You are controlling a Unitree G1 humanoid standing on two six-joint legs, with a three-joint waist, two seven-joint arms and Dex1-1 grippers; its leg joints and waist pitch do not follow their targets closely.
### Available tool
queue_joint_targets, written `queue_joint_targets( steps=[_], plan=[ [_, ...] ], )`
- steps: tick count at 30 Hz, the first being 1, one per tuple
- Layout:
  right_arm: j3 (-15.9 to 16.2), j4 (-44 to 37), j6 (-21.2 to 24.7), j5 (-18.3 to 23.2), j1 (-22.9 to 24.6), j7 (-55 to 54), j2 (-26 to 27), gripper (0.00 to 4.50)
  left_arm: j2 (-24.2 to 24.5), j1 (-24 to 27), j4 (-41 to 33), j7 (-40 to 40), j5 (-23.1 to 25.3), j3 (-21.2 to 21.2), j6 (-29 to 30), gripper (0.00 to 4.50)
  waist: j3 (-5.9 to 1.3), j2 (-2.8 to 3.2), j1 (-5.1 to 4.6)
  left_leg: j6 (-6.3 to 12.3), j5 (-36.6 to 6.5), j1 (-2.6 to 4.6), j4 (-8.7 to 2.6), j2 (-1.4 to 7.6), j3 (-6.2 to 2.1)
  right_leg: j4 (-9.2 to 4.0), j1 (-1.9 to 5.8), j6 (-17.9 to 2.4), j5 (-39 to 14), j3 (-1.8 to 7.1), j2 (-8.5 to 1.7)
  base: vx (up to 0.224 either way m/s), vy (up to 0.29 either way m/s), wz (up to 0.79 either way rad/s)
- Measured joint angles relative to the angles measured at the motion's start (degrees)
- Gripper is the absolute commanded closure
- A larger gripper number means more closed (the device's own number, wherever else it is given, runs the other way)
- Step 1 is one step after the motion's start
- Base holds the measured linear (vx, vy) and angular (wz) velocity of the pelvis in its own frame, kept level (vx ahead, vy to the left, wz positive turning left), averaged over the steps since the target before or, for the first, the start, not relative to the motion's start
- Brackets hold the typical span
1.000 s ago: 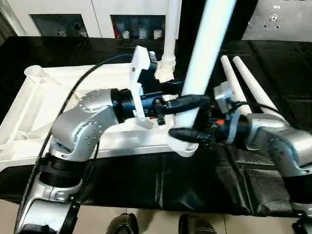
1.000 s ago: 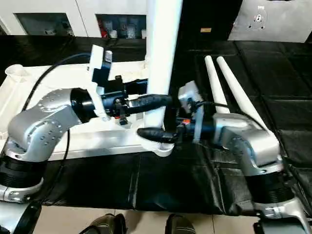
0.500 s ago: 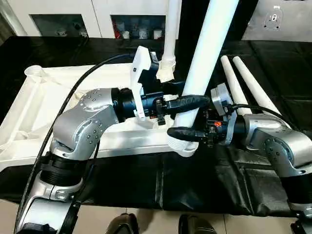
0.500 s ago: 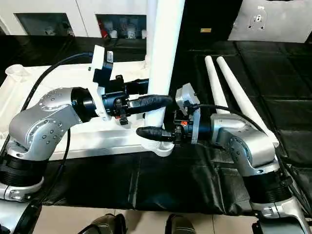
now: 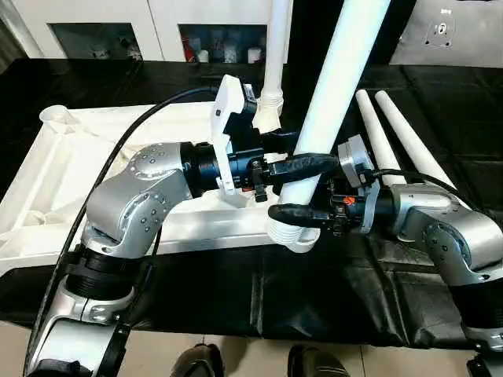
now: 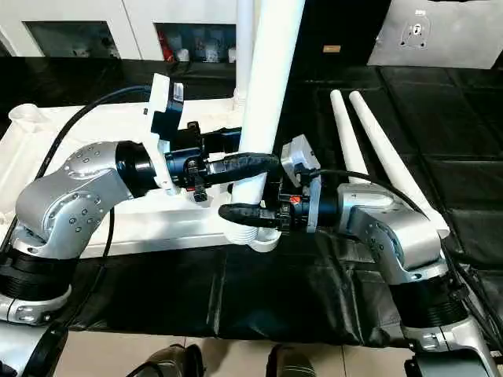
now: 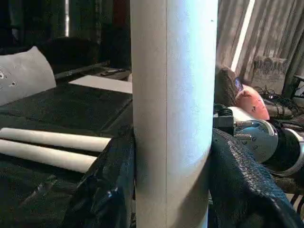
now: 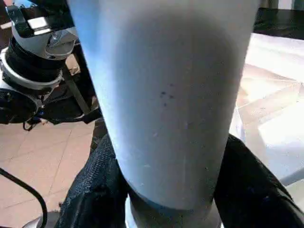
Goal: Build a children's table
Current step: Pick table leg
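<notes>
- Left eye view: the left claw (image 5: 302,165) is clenched around a white leg (image 5: 326,118), which stands nearly upright, leaning slightly; its ribbed lower end sits at the near corner socket (image 5: 292,236) of the upturned table top (image 5: 94,157); whether the end is fully seated I cannot tell
- Change over the last second: the right claw (image 5: 302,214) stood wide around the leg just below the left one; it has now drawn in, and the right wrist view shows a black finger (image 8: 97,190) pressed against each flank of the tube; so both claws now grasp the same leg, left above and right below, close to the socket
- Left claw and left arm unchanged over the same second; the leg leans a little more to the right
- Left wrist view confirms: its fingers (image 7: 111,185) lie tight to both sides of the leg; no gap seen
- Meaning for the task, as a judgement: the second grip low down gives leverage to straighten the leg and push or twist it home into the socket; that seating appears to be the step in hand
- Elsewhere: another leg (image 5: 275,63) already stands in the far corner of the top; two spare legs (image 5: 393,133) lie side by side on the black surface (image 5: 330,298), to the right of the top; two of four legs not yet fitted
</notes>
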Motion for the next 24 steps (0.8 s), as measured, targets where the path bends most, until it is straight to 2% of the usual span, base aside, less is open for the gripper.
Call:
queue_joint_targets(
  steps=[8,13,18,24],
  plan=[
    [0.02,0.0,-0.06,-0.04,0.02,-0.03,0.12,2.53,-0.05,0.57,-0.25,0.39,-0.2,0.32,0.01,2.62,0.0,0.0,-0.03,0.0,0.0,0.0,0.0,0.0,0.0,0.0,0.0,0.0,0.0,0.0,0.0,0.0,0.0,0.0],
    [1.09,-0.25,-0.3,-1.11,0.79,-0.11,0.31,2.53,0.38,2.95,-1.91,0.95,-0.3,0.45,0.31,2.62,0.0,0.0,-0.05,0.0,0.0,0.0,-0.01,0.01,0.0,-0.01,0.0,0.0,0.0,0.0,0.0,0.0,0.0,0.0],
    [3.24,-3.22,-0.7,-1.8,5.75,-0.93,0.39,2.54,0.51,10.8,-5.89,1.57,-1.53,0.62,0.26,2.62,0.02,-0.03,-0.17,0.0,-0.01,0.0,-0.05,0.02,0.0,-0.06,-0.01,0.01,-0.01,-0.01,0.0,0.0,0.0,0.0],
    [3.63,-7.0,-0.34,-2.1,10.14,-1.63,0.23,2.55,0.42,17.39,-10.8,3.18,-1.32,-0.01,-1.41,2.62,-0.04,-0.3,-0.41,-0.06,0.01,0.05,-0.03,0.01,0.0,-0.07,0.07,0.04,-0.01,0.01,0.0,0.0,0.0,0.0]
  ],
)
